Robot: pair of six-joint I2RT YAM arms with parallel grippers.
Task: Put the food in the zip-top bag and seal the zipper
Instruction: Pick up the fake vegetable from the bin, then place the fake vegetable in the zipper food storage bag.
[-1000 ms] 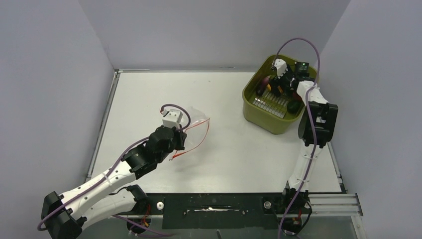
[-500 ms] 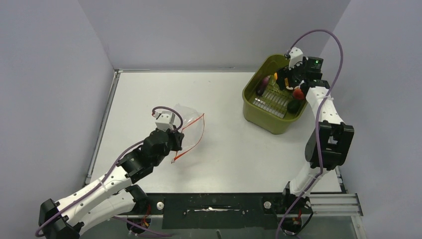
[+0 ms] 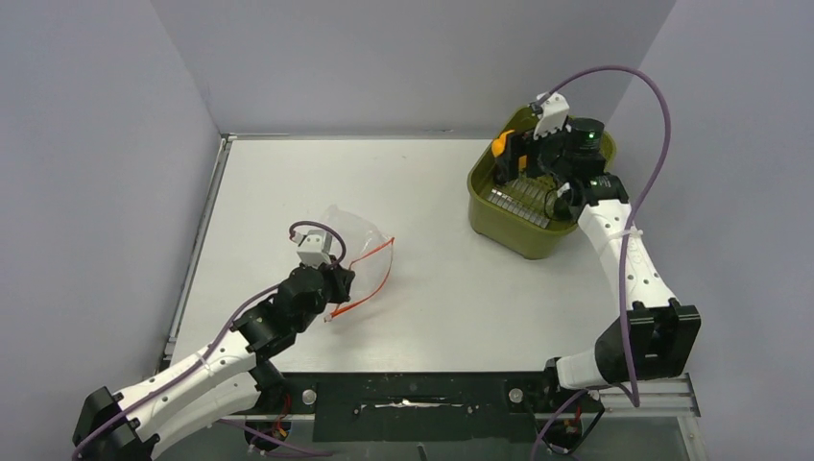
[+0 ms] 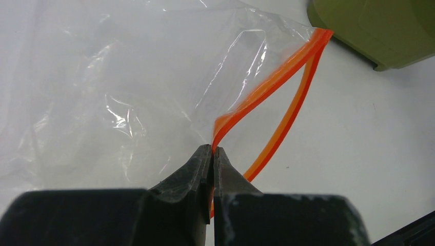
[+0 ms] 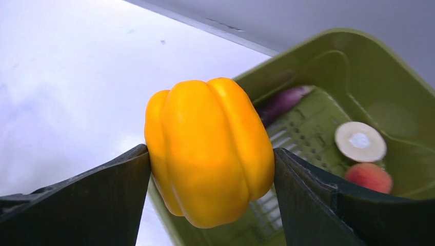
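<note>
Left hand [image 4: 212, 152]: its two fingers are pressed together, pinching the near strand of the zipper [image 4: 277, 77] at the mouth of the zip-top bag [image 4: 118, 92]. The second orange-red strand bows away from the first, so the mouth stands parted. The two strands meet again at the bag's far corner. The clear, crinkled bag is held up over the counter [image 3: 451, 288], left of its middle and about halfway between the far and near edges.

Right hand [image 5: 211, 154]: its fingers are spread wide and clamp the yellow-orange bell pepper [image 5: 208, 148] from both sides, each inner face touching the pepper's ribbed flank. The pepper is held above the left rim of the olive-green basket [image 5: 359, 56], clear of the basket floor. The basket sits at the far right corner of the counter.

In the basket: a dark purple piece [image 5: 282, 100] lies on the slotted floor. A pale round slice [image 5: 360, 142] lies flat, and a red-orange round fruit [image 5: 369, 177] sits just beside it. The two arms are well apart, with open counter between bag and basket.
</note>
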